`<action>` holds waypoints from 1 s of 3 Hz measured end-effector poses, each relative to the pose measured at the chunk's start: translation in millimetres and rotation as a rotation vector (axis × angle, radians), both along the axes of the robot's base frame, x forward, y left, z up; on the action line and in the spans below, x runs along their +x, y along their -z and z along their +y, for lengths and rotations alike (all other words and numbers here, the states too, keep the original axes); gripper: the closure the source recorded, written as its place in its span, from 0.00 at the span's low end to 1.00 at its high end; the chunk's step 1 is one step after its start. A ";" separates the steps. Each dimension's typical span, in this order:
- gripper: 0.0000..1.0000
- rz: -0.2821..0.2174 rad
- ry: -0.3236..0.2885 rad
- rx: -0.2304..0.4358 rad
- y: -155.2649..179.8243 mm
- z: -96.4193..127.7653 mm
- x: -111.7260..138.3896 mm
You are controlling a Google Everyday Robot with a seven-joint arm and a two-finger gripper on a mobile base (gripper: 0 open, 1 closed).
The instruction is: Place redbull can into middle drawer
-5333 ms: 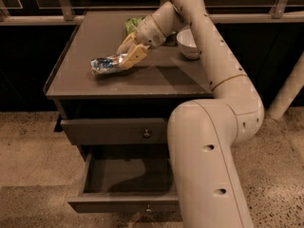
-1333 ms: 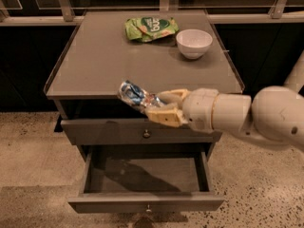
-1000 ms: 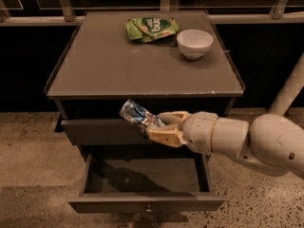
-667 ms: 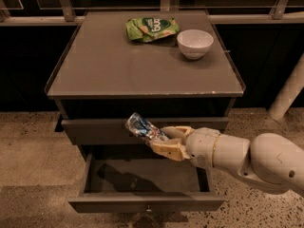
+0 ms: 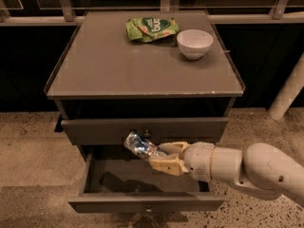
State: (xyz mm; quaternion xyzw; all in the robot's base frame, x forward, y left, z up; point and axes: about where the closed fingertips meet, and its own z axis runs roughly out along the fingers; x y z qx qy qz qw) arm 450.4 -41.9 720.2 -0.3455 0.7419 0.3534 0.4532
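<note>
— Where's the can now?
— I've brought the redbull can (image 5: 139, 146) down from tabletop level. It hangs tilted over the open middle drawer (image 5: 145, 204), in front of the upper drawer (image 5: 95, 129). The gripper (image 5: 158, 156), just right of it, pinches its end.
— So?
— I'd lower further, then release.

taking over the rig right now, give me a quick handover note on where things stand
The gripper is shut on the redbull can, with the arm reaching in from the right, just below the upper drawer.
The middle drawer is pulled open. The can hangs tilted above its back part, not in it.
Done: can in grasp, drawer open.
Left: lower the can into the drawer, release, withdraw.
The green snack bag and white bowl sit on the cabinet top.
</note>
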 end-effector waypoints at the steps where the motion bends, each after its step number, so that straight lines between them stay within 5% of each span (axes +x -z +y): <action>1: 1.00 0.132 -0.014 0.018 60.1 -6.0 -21.8; 2: 1.00 0.223 0.029 0.005 101.8 -15.5 -39.1; 3: 1.00 0.231 0.035 0.002 106.0 -16.4 -40.8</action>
